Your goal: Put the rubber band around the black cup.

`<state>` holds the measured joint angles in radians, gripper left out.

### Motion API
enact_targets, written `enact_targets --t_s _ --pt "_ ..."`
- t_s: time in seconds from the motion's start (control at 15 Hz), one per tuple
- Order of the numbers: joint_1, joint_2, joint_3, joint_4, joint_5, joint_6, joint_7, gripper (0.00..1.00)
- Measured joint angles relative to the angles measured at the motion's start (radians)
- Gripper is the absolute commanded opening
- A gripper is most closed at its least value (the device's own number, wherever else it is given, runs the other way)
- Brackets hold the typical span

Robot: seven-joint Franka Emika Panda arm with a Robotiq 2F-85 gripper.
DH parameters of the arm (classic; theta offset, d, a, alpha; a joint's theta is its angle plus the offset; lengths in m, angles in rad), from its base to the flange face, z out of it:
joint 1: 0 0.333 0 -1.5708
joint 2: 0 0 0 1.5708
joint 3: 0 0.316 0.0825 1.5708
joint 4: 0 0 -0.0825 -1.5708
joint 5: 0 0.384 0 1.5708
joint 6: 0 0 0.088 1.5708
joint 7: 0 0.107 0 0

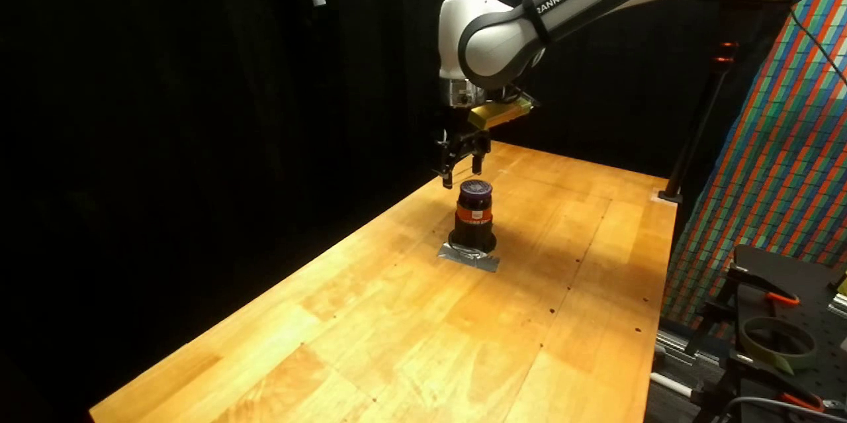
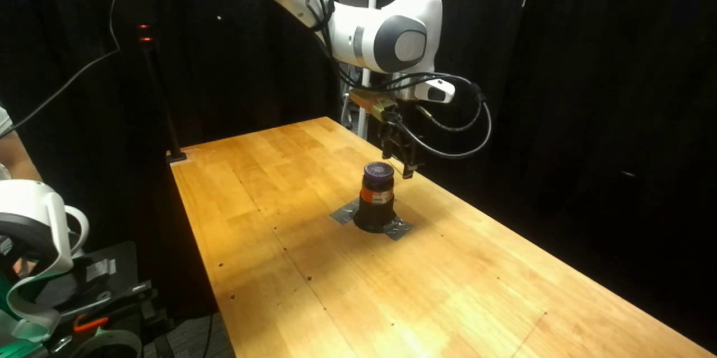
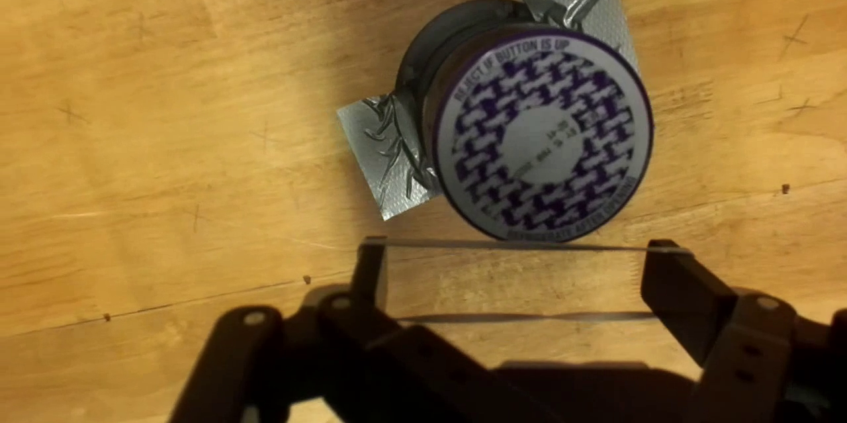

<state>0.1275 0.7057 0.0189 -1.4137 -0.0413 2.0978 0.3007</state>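
Tool stretches rubber band near black cup (lidded, contents hidden).

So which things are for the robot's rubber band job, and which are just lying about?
For the job:
thin dark rubber band
black two-fingered gripper, holding it stretched
dark cylindrical cup with orange label
silver tape strips at its base

Just lying about:
dull green round tape roll
black tool with orange end
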Motion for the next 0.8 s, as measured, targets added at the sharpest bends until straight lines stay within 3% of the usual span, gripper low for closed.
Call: enact_targets --t_s 0.8 --pt "-0.021 0.086 0.009 0.138 0.08 -0.27 -0.094 1.0"
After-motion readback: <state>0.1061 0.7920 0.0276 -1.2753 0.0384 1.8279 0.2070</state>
